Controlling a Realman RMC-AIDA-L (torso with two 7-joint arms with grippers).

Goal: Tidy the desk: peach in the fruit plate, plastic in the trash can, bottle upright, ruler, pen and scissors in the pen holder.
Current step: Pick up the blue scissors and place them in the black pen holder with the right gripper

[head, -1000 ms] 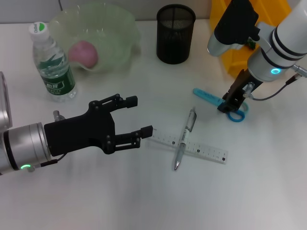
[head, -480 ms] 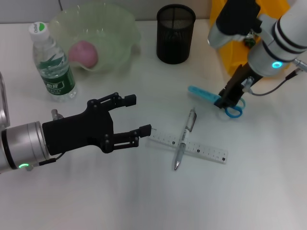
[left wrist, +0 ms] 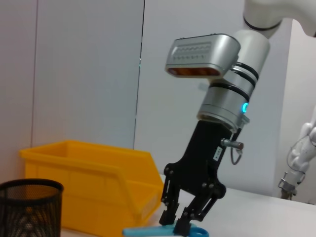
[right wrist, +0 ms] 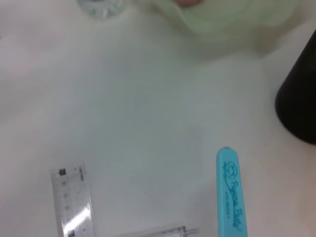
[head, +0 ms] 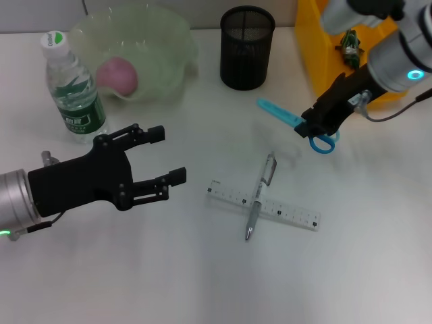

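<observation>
White desk (head: 202, 283): right gripper (head: 316, 126) clenched on blue scissors (head: 297, 124), lifted right of black pen holder (head: 247, 47); left gripper (head: 162, 155) released, near-left.

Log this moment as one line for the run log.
right gripper: shut on scissors, lifted off desk | left gripper: open, hovering, empty | pen across ruler | peach in fruit plate
</observation>
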